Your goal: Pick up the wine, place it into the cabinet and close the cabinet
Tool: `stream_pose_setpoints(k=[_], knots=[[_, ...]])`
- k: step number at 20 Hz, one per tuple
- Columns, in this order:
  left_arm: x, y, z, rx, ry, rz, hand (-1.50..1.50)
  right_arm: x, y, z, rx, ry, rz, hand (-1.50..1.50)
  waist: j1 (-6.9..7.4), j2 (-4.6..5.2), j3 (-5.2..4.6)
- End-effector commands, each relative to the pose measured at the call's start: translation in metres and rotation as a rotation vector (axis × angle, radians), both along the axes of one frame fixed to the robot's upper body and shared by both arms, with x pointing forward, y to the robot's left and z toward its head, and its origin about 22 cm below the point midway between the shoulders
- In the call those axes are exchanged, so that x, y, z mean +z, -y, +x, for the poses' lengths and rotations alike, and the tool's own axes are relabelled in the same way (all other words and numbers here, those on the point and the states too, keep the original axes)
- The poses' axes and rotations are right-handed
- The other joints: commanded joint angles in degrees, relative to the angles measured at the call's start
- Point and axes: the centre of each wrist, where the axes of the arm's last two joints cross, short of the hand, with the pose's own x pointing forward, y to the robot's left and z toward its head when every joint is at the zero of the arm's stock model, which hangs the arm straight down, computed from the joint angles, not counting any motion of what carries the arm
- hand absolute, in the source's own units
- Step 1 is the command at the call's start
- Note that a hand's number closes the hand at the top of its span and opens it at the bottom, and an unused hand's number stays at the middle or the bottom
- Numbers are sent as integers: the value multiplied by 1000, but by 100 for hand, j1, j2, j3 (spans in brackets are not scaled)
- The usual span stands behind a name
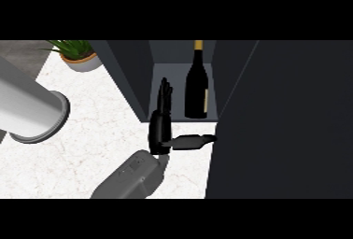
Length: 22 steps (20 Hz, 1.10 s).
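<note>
The dark wine bottle [196, 88] with a gold top stands upright inside the open dark cabinet [134, 70], on its floor, with nothing holding it. My left hand [160, 133] is just left of the bottle at the cabinet's mouth. It is open, with its fingers [164, 95] straight and pointing into the cabinet. Its thumb [193, 140] sticks out to the right and reaches the edge of the open cabinet door [276, 121]. A small gap shows between the fingers and the bottle. My right hand does not show.
The open door fills the right side and hides whatever lies behind it. A thick pale cylinder [31, 107] stands upright at the left edge over the white marble counter [96, 135]. A potted plant [76, 56] stands at the back left.
</note>
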Motion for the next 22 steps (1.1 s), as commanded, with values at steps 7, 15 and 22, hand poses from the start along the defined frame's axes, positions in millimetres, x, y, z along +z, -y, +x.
stream_pose_setpoints(k=[7, 15, 22], knots=[[30, -12, -74, 18, 22, -62, -150, 10, 14, -25, 10, 10, 24, -150, 53, -9, 2], [34, -29, -112, 53, 30, -79, -150, 17, 5, -22, 21, -3, 32, -150, 38, 11, -4], [55, -59, -146, -54, 52, -87, -150, 8, 9, -11, 117, -23, 25, -150, 51, 9, 1]])
